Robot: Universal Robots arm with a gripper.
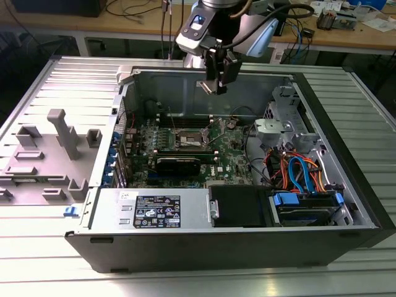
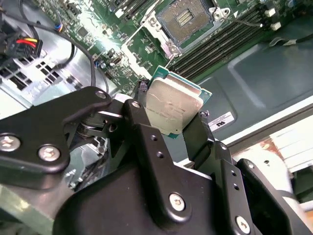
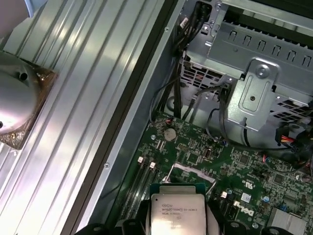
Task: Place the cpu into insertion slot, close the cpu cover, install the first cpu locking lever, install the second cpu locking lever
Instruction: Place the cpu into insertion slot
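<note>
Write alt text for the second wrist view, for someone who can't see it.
The end effector grips the cpu by its edges, over the green motherboard. Beyond it lies the empty insertion slot, with long memory slots alongside.

A: Where's the cpu (image 2: 171, 103)?
B: In my pincer (image 1: 218, 85), above the open case (image 1: 167, 93); the insertion slot (image 1: 187, 141) lies on the board (image 1: 232, 147) below, drive cage (image 1: 291, 117) at the exterior view's right.

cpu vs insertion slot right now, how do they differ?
The cpu is clamped in the gripper, in the air; the insertion slot sits in the green board, empty. The cpu top is dull silver; the slot bed is dark. Both are square.
</note>
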